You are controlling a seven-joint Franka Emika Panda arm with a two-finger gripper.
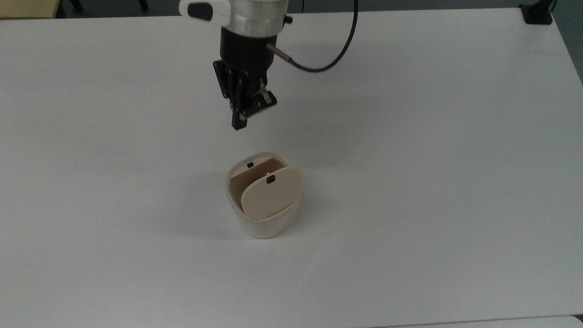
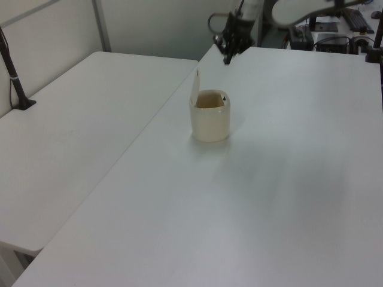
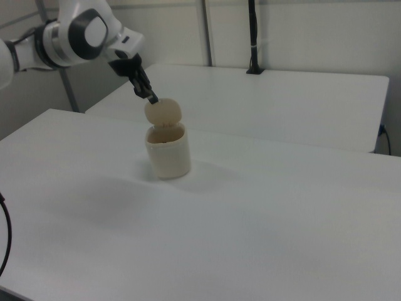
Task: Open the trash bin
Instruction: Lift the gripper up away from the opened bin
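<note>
The cream-white trash bin (image 1: 266,226) stands in the middle of the white table (image 1: 432,159). Its beige lid (image 1: 272,198) is swung up on its hinge and stands nearly upright, so the inside shows. A small black button (image 1: 249,164) sits at the rim on the side away from the hinge. My gripper (image 1: 238,122) hangs shut and empty above the table, clear of the bin, toward the top view's upper edge. From the left view, the bin (image 2: 210,121) has its lid (image 2: 195,87) raised on the left view's left, and the gripper (image 2: 228,58) is high behind it. The right view puts the gripper (image 3: 152,96) just above the lid (image 3: 164,113).
A black cable (image 1: 339,54) loops off my wrist. A black clamp (image 1: 537,12) sits at the table's far corner in the top view's upper right. A second white table (image 2: 78,119) adjoins on the left view's left, with a black post (image 2: 12,69) on it.
</note>
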